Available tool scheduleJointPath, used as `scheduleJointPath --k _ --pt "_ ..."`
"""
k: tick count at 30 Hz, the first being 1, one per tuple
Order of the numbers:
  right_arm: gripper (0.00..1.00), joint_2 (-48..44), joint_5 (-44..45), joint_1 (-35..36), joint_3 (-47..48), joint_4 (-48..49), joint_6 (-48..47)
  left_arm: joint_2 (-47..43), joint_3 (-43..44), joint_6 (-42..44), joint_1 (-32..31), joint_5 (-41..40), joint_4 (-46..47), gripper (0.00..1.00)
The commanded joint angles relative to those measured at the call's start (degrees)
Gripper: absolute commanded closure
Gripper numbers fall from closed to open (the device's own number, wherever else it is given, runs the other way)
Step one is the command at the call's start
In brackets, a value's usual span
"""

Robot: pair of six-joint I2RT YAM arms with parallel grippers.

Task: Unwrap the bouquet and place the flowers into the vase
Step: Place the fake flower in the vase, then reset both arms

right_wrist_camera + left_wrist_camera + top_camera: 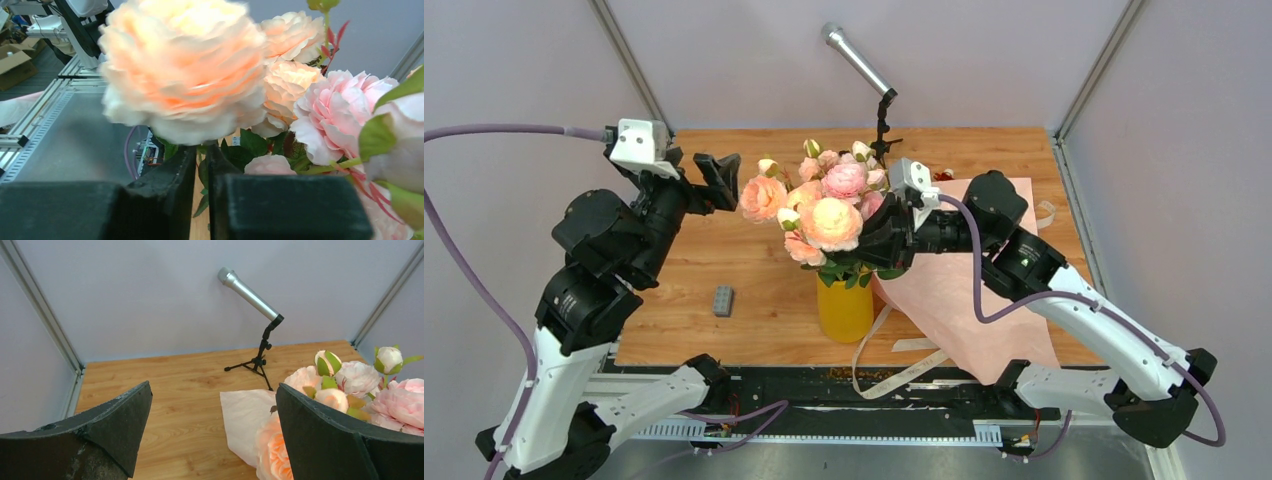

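Note:
The flowers (832,222), pink and peach roses with buds, stand in the yellow vase (845,310) at the table's front middle. The bouquet's pale pink wrapping paper (964,290) lies spread flat to the vase's right, its beige ribbon (894,375) trailing over the front edge. My right gripper (879,240) reaches in from the right just under the blooms. In the right wrist view its jaws (201,150) stand almost together around a thin stem beneath the big peach rose (185,65). My left gripper (212,385) hangs wide open beside the blooms (360,380), holding nothing.
A small grey block (723,300) lies left of the vase. A microphone (856,58) on a black tripod stands at the back of the table, also in the left wrist view (250,292). Grey walls with metal posts close in the back and sides.

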Motion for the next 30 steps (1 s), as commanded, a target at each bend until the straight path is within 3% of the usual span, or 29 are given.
scheduleJointPath --k 1,7,14,18,23,28,30 --pt "0.80 -2.21 -0.70 0.41 -0.08 0.54 -0.20 -1.86 1.07 -2.29 -0.11 1.01 2.23 0.00" --pt "0.49 -3.89 -1.09 0.42 0.46 -1.24 0.27 -1.52 5.35 -3.21 -0.11 4.29 -1.79 0.00" --pt "0.13 -8.32 0.46 0.41 0.96 -5.47 -0.06 -0.45 4.14 -0.27 -0.11 -0.76 -3.49 0.00" --pt "0.06 -11.41 6.60 0.41 1.67 -9.28 -0.90 -1.11 0.14 1.78 -0.12 -6.78 0.07 0.00" --pt "0.04 -13.50 23.13 0.28 4.56 -16.14 -0.88 -2.17 -5.81 5.14 -0.04 -15.99 5.08 0.00" --pt "0.00 -13.97 39.89 -1.52 6.30 -19.33 0.17 -2.08 -10.24 5.23 2.85 -15.24 7.41 0.00" --pt "0.00 -13.01 43.48 -3.88 7.23 -20.55 0.78 -1.52 -11.02 3.66 8.43 -11.21 7.06 0.00"
